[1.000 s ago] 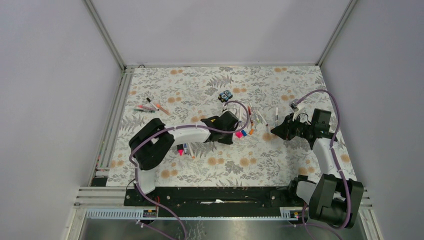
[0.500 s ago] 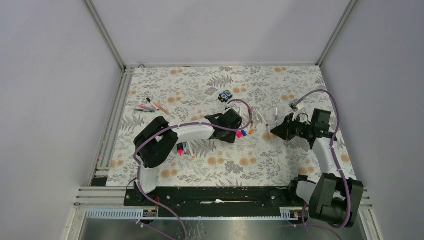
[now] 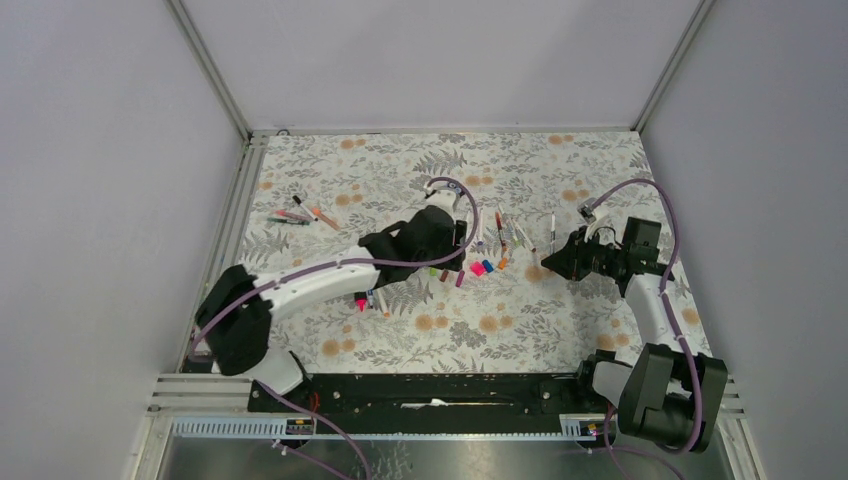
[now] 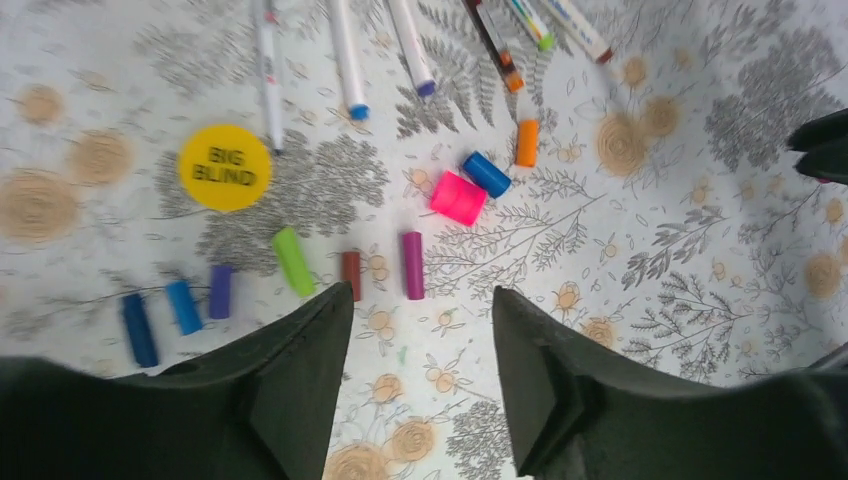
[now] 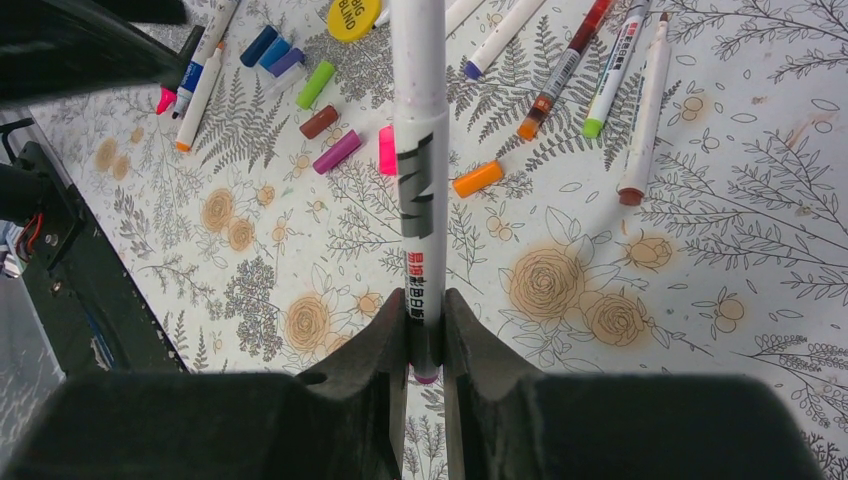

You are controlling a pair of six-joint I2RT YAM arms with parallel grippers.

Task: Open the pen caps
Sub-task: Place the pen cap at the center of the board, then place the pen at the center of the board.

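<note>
The left arm has lifted higher above the floral tabletop (image 3: 400, 330), and its left hand (image 4: 420, 300) has gone from nearly together to fingers standing apart with nothing between them. It hangs over a magenta plastic cap (image 4: 413, 265), which lies flat in a loose near row with a brown cap (image 4: 351, 275) and a green cap (image 4: 293, 261). That looks like a cap just let go, so this hand is probably free for the next pull.

The right hand (image 5: 425, 300) has not shifted. It is clamped on the lower barrel of a white-barrelled marker pen (image 5: 418, 120), held off the tabletop at the right side of the scene. The pen's long axis runs across the fingers, pointing up. A short pinkish end shows behind the grip. Its free end is cut off at the edge of the right wrist view, so I cannot tell whether that cap is on.

Already uncapped pens (image 4: 345, 60) lie beyond the caps, near a yellow round disc (image 4: 225, 167).
</note>
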